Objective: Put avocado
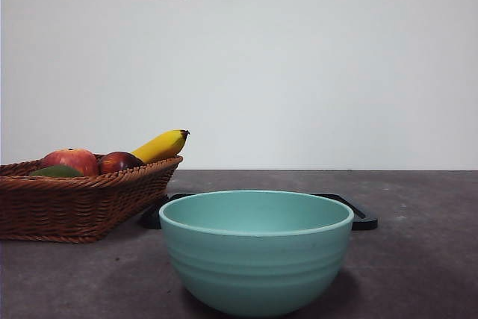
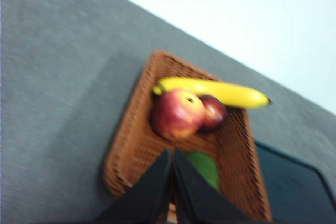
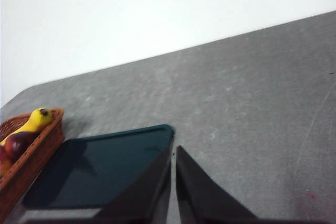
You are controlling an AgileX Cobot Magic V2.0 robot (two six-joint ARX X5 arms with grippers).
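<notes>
Far left, the basket [image 1: 75, 207] sits on the counter [image 1: 418, 259], and the avocado [image 1: 56, 172] lies low inside at its front edge, just clear of the red-yellow apple [image 1: 71, 160]. Dark apple [image 1: 119, 161] and banana [image 1: 160, 145] follow. Left claw [image 2: 172, 153] points toward the avocado, jaws together. Centre: teal bowl [image 1: 256, 252], black tray [image 1: 362, 218] behind. Right claw [image 3: 173, 150] is pressed together short of the tray.

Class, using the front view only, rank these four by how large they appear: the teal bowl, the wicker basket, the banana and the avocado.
1. teal bowl, though it stands nearest the camera
2. wicker basket
3. banana
4. avocado, mostly hidden behind the basket rim
</notes>
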